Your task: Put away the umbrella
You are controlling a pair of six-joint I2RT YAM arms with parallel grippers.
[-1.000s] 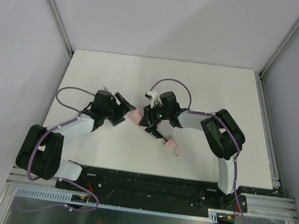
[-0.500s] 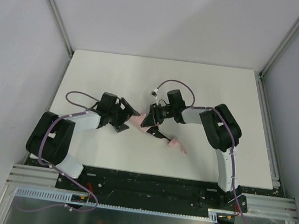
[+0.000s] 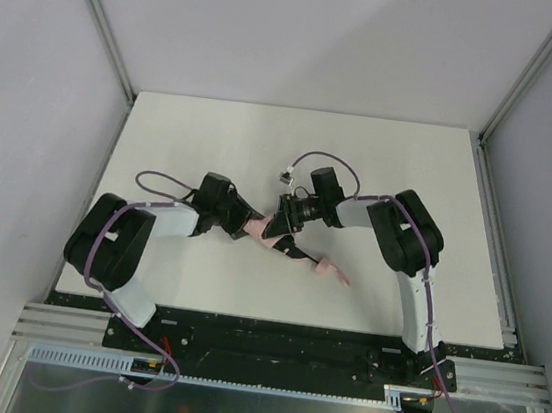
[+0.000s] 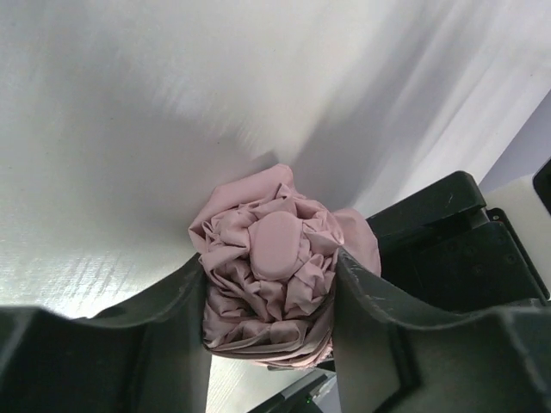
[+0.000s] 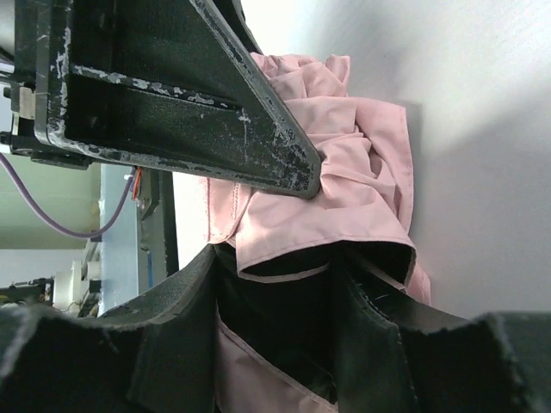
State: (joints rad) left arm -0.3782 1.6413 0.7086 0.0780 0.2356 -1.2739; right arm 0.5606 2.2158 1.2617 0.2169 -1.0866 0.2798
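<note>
The umbrella [image 3: 256, 228] is a crumpled pale pink bundle lying low over the middle of the white table. Its thin dark shaft [image 3: 297, 254] runs down-right to the small pink handle [image 3: 330, 271], which rests on the table. My left gripper [image 3: 241, 224] comes in from the left. In the left wrist view both its fingers [image 4: 185, 297] press the sides of the gathered fabric [image 4: 275, 241], and it is still closing on it. My right gripper [image 3: 275, 232] holds the other side: its fingers [image 5: 172, 327] straddle the dark folded inside under the pink cloth [image 5: 344, 181].
Grey walls with aluminium posts [image 3: 106, 35] enclose the table on three sides. A black rail [image 3: 280, 340] runs along the near edge by the arm bases. Purple cables [image 3: 317, 157] loop above both wrists.
My left arm has reached right to the umbrella's tip, and its jaws are closing on the bundle. The right gripper keeps its hold, and the handle has swung out to the right.
</note>
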